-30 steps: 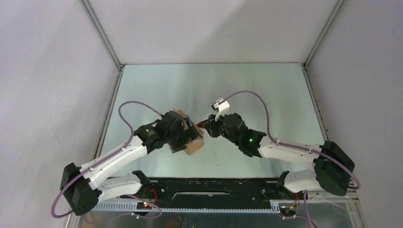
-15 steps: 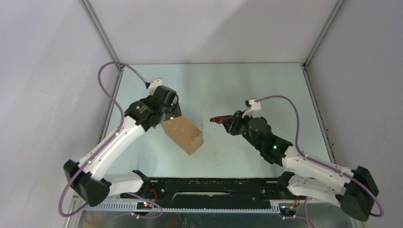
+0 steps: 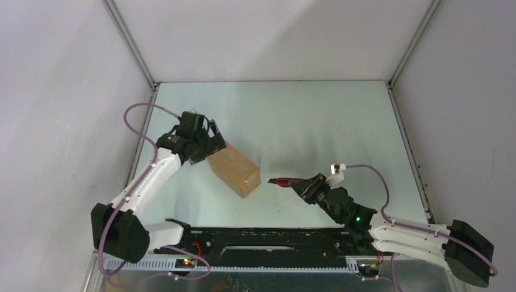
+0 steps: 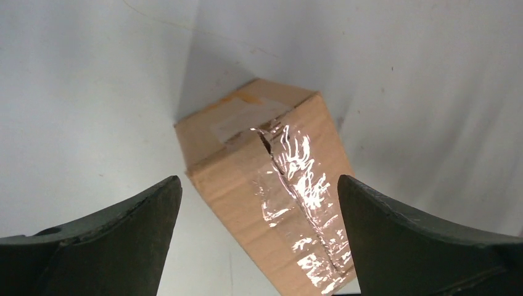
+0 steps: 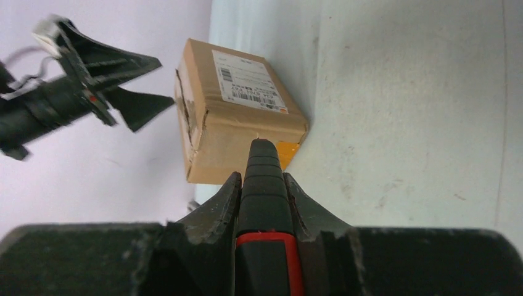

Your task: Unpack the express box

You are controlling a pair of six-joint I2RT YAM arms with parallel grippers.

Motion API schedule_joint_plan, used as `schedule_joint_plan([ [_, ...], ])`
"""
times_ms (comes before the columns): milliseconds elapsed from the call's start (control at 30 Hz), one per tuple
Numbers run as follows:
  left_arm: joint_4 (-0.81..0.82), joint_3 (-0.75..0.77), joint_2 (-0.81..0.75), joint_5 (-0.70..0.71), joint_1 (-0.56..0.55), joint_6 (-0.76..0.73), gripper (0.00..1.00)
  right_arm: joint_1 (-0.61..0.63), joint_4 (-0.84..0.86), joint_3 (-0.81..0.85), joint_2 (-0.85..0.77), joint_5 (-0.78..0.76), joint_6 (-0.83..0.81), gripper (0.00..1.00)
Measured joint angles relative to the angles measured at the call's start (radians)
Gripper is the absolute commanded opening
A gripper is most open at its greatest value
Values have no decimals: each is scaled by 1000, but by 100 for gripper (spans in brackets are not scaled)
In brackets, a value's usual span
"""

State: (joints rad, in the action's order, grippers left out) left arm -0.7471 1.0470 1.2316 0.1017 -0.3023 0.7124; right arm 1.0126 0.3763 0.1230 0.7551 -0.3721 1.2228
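Note:
The express box (image 3: 234, 170) is a brown carton lying on the table left of centre. Clear tape runs along its top seam, and a slit shows in that seam (image 4: 271, 185). A white label (image 5: 247, 80) is on one side. My left gripper (image 3: 212, 143) hangs open just off the box's far-left end, with its fingers (image 4: 123, 234) wide on either side and apart from the carton. My right gripper (image 3: 302, 184) is shut on a red-and-black utility knife (image 3: 281, 181). The knife (image 5: 265, 203) points at the box from the right, a short gap away.
The grey-green table (image 3: 316, 121) is walled by white panels at the back and both sides. Metal rails run along its left and right edges. The black base bar of the arms lies along the near edge.
My left gripper has moved off the box and drawn back to its far-left end. My right arm has pulled the knife away from the box toward the near right.

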Motion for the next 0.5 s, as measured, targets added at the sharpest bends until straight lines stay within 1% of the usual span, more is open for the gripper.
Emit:
schedule_joint_plan([
  [67, 43, -45, -10, -54, 1, 16, 100, 29, 75, -36, 19, -37, 61, 0],
  [200, 94, -113, 4, -104, 8, 36, 100, 76, 206, -90, 51, -114, 152, 0],
  [400, 171, -180, -1, -138, 13, 90, 100, 93, 380, -94, 123, -165, 205, 0],
  [500, 223, -228, -26, -159, 14, 140, 100, 93, 436, -93, 179, -175, 227, 0],
])
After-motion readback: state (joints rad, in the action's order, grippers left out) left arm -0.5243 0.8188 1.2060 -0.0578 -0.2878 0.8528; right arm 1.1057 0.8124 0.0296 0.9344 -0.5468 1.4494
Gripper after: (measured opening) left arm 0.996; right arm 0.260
